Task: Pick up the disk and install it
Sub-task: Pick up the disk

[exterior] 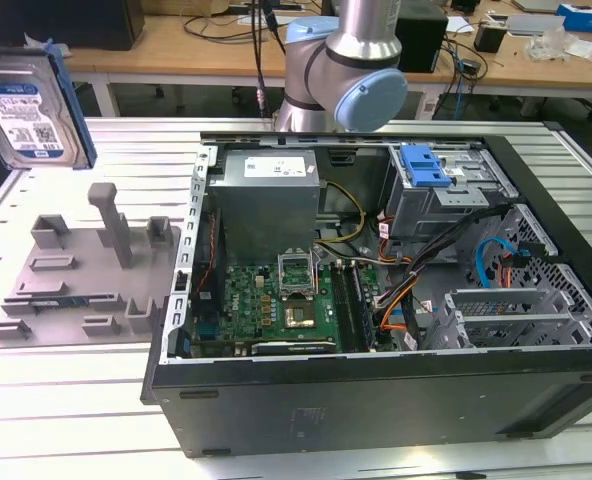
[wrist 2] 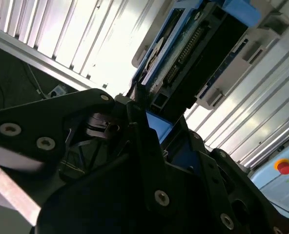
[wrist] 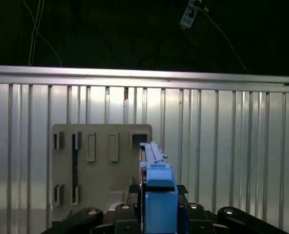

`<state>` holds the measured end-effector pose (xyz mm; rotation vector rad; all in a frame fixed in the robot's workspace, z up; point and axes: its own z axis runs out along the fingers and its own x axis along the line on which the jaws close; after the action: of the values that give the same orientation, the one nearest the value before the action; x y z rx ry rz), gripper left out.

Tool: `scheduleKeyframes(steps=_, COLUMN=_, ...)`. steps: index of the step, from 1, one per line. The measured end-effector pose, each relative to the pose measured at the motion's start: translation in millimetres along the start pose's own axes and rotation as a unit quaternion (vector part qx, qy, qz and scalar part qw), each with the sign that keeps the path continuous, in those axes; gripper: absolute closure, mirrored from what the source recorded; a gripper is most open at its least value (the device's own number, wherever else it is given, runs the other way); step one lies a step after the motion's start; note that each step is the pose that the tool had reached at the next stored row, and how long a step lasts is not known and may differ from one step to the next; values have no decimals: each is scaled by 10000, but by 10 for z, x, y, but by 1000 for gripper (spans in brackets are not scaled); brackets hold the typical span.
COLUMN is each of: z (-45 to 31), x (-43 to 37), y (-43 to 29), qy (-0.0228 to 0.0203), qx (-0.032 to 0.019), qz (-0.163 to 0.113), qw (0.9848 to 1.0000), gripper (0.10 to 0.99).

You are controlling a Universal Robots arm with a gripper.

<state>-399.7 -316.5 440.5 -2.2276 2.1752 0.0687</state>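
Disk [exterior: 26,115]: hanging above the counter's [exterior: 76,400] far corner at the exterior view's left, standing on edge with its long axis running near upright and its label facing the exterior camera. Fingers [wrist: 133,190] [wrist 2: 137,117]: clamping its blue carrier end from both sides. Computer case [exterior: 376,400]: lying open on the counter, housing a motherboard [exterior: 266,300] and a power supply [exterior: 266,195]. Grey holder [exterior: 76,280]: sitting beside the case.
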Motion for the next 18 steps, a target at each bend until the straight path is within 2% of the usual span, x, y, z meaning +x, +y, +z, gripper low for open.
scheduleKeyframes(steps=2, z=-84, x=-2, y=1, qy=-7, qx=0, qz=0, qw=10000, gripper=718)
scheduleKeyframes(steps=4, z=-214, x=-6, y=3, qy=-15, qx=0, qz=0, qw=10000, gripper=718)
scheduleKeyframes(steps=6, z=-280, x=-8, y=3, qy=-18, qx=1, qz=0, qw=10000, gripper=718)
scheduleKeyframes(steps=7, z=-343, x=-9, y=4, qy=-20, qx=1, qz=0, qw=10000, gripper=718)
scheduleKeyframes(steps=10, z=-430, x=-9, y=5, qy=-22, qx=0, qz=0, qw=10000, gripper=718)
scheduleKeyframes(steps=18, z=-450, x=1, y=3, qy=-22, qx=0, qz=-3, qw=10000, gripper=718)
